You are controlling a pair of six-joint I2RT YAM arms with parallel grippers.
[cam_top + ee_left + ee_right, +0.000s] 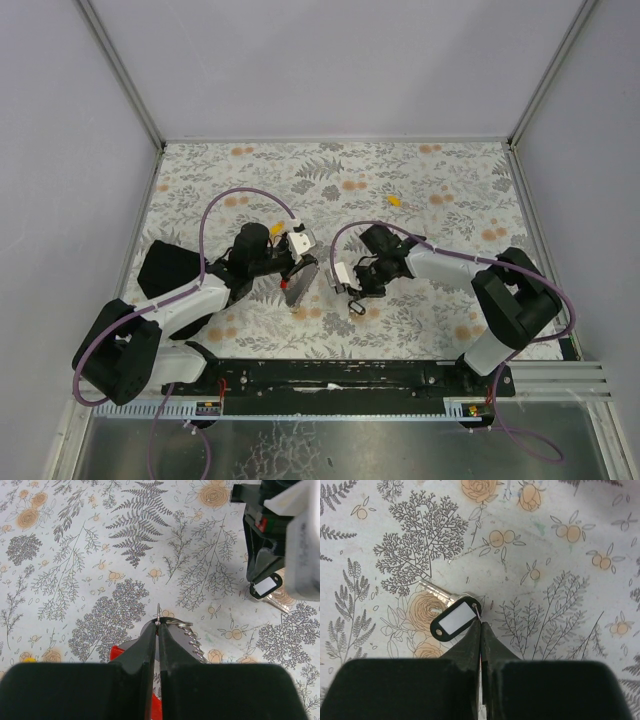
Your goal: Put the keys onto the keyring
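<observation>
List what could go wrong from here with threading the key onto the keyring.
1. The right fingers pinch only the thin wire ring of the black-tagged key, so it may swivel or slip out during the approach.
2. The left fingers hold the keyring by thin wire at their very tips; a push from the key could pull it free.

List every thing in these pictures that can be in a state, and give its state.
left gripper: shut on the keyring's thin metal ring.
right gripper: shut on the black-headed key's thin wire ring.
keyring: held by the left gripper.
black-headed key: held by its thin wire ring, not yet on the keyring.
yellow key: lying loose on the table, apart from both arms.
</observation>
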